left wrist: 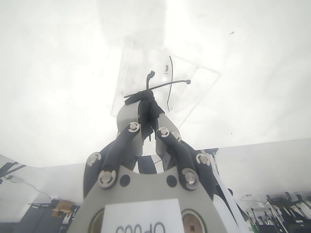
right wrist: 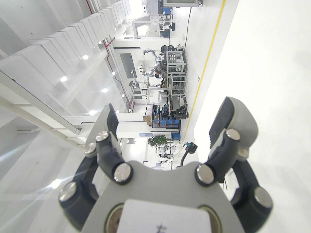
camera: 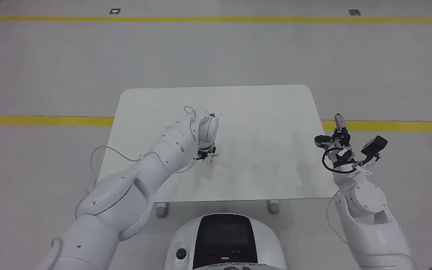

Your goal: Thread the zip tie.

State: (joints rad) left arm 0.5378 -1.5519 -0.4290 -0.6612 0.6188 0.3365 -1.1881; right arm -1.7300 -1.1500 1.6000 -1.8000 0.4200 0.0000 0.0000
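Currently the left gripper [left wrist: 146,99] is seen with its fingers pressed together on a black zip tie [left wrist: 170,84], low over the white table [camera: 270,115], left of its centre. The strap is pinched close to its head, which is pointed away over a clear plastic plate [left wrist: 206,83] that lies flat on the table. A second zip tie [left wrist: 148,79] is crossed by the held one just beside the fingertips, and a thin black strand [left wrist: 171,73] is curved across the second tie; whether these touch cannot be told. The right gripper [right wrist: 167,122] is held off the table's right edge, its fingers spread wide around nothing, well apart from the ties.

Several slips can be expected. The thin strap may be swivelled in the pinch, so that tail and head are misaligned. The crossing tie or strand may be caught and dragged along. Little of the head end is left free beyond the fingers for feeding, it is judged. The smooth plate may be pushed aside.

A white label [left wrist: 142,215] is fixed to the left gripper's body, its print cut off at the edge; another label [right wrist: 165,221] is on the right one. No markings are made out on ties or plate.
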